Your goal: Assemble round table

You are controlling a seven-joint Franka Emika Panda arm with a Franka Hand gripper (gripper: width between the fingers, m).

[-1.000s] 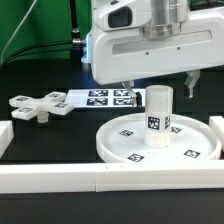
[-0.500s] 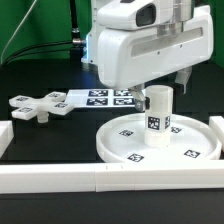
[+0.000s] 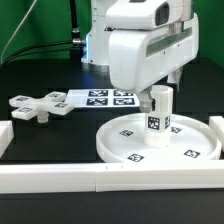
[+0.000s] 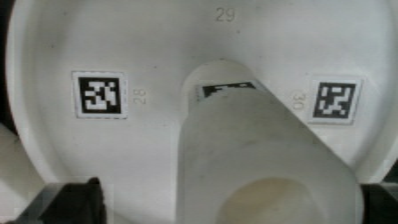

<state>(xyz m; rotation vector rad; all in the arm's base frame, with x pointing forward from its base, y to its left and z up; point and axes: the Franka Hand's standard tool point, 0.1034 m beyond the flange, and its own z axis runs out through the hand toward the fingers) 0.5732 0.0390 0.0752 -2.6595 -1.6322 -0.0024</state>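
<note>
The large round rimmed disc (image 3: pixel 112 142) lies flat on the black table. The short thick post (image 3: pixel 159 115) stands upright at its middle, a tag on its side. My gripper (image 3: pixel 161 90) is open around the post's upper end, a finger to each side, not touching it. In the wrist view the post (image 4: pixel 249 150) rises between my dark fingertips (image 4: pixel 71 202), over the tagged disc (image 4: pixel 196 55); my gripper (image 4: pixel 228 205) holds nothing. The cross-shaped piece (image 3: pixel 38 105) lies flat at the exterior view's left, apart from the disc.
The marker board (image 3: pixel 98 97) lies behind the disc, partly hidden by the arm. Long white border rails run along the front (image 3: pixel 100 180), the left (image 3: pixel 5 135) and the right (image 3: pixel 215 124) of the table.
The wrist has turned, and the gripper still sits over the post. The parts have not moved.
</note>
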